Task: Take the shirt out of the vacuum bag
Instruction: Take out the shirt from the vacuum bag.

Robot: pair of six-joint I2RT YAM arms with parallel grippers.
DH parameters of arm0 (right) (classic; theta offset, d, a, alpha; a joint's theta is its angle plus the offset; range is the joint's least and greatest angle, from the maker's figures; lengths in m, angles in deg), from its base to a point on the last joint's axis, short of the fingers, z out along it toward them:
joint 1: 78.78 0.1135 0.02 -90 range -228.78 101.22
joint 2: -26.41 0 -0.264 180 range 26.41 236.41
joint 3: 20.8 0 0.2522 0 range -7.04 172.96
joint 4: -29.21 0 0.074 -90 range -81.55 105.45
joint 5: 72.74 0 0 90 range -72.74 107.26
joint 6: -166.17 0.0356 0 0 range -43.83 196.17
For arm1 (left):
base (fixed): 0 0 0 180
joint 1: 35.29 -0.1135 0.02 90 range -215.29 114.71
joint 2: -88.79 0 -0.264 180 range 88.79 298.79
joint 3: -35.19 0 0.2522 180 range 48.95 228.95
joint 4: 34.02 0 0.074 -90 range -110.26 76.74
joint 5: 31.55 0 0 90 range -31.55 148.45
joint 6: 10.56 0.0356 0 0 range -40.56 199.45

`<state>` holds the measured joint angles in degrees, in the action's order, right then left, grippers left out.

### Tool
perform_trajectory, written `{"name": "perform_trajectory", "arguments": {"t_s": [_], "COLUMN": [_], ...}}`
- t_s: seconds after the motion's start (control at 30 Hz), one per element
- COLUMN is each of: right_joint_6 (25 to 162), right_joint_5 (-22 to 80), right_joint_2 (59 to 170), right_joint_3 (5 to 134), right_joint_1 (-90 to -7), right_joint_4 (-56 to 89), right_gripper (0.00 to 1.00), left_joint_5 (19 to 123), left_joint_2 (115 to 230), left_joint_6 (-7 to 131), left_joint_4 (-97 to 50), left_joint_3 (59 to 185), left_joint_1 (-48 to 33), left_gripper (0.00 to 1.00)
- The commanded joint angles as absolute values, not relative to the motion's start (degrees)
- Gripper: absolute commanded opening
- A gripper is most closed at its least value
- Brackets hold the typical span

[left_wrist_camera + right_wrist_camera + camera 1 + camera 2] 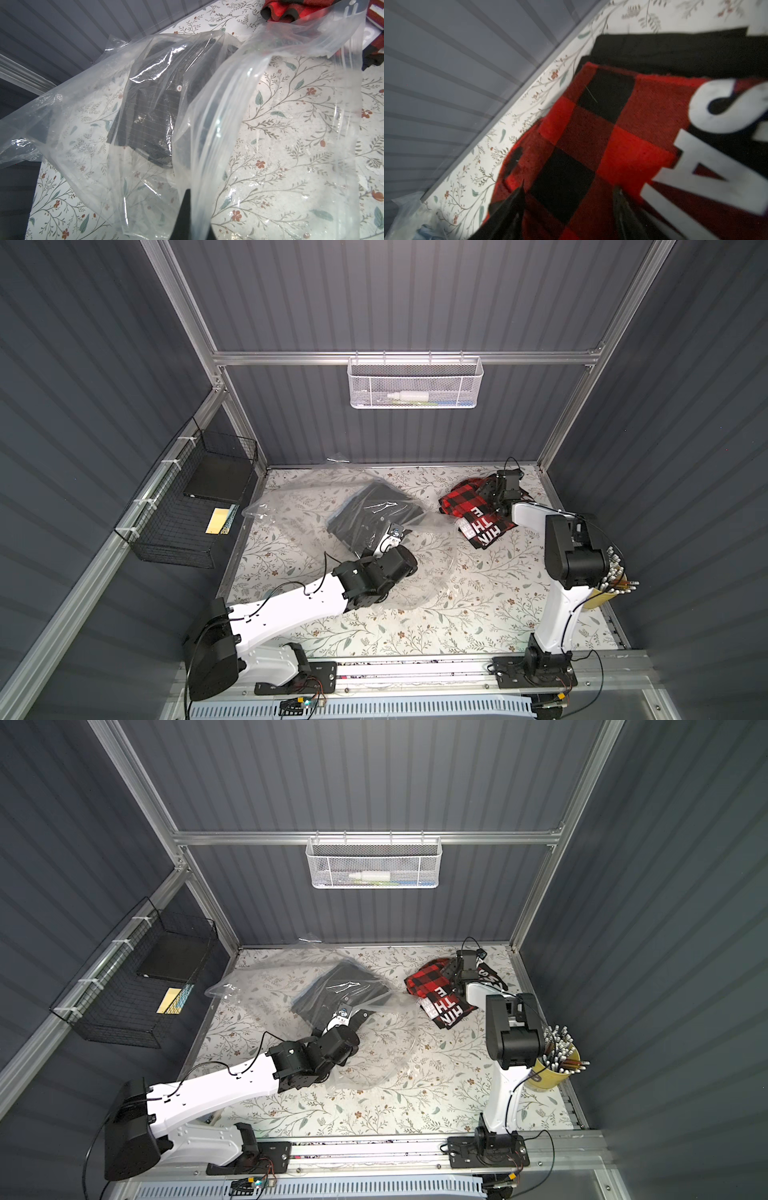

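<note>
One vacuum bag (286,497) lies mid-desk (415,626) with one dark shirt (370,510) inside. A second shirt, the red plaid shirt (461,502), lies outside the bag near the far right corner. Of the two arms, the left reaches forward, its left hand (392,537) pinching the bag's lifted mouth edge. The right bends over the plaid, its right hand (569,186) spread.
</note>
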<state>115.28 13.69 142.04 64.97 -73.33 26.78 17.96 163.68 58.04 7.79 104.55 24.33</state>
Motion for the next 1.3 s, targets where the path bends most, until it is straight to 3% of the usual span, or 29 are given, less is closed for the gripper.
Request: {"name": "perform_trajectory", "arguments": {"t_s": [0.0, 0.23, 0.37, 0.87, 1.27], "right_joint_6": [117.5, 117.6, 117.2, 113.1, 119.2], "right_joint_5": [17.3, 18.9, 19.5, 14.4, 18.8], "right_joint_2": [145.5, 151.0, 147.4, 111.4, 84.1], "right_joint_3": [66.4, 71.2, 69.8, 54.9, 27.6], "right_joint_1": [-73.9, -74.4, -73.8, -70.2, -52.3], "right_joint_4": [22.4, 18.0, 18.4, 20.7, 28.1], "right_gripper": [0.70, 0.70, 0.70, 0.71, 0.70], "left_joint_5": [18.2, 19.0, 19.5, 22.0, 24.8], "left_joint_2": [162.0, 161.8, 160.9, 160.4, 159.0], "left_joint_6": [58.1, 57.9, 57.8, 57.2, 54.8], "left_joint_4": [8.4, 8.1, 7.5, 5.9, 2.8], "left_joint_3": [103.8, 103.5, 103.5, 106.0, 108.4], "left_joint_1": [24.4, 24.4, 24.4, 24.4, 24.4], "left_gripper": [0.00, 0.00, 0.00, 0.00, 0.00]}}
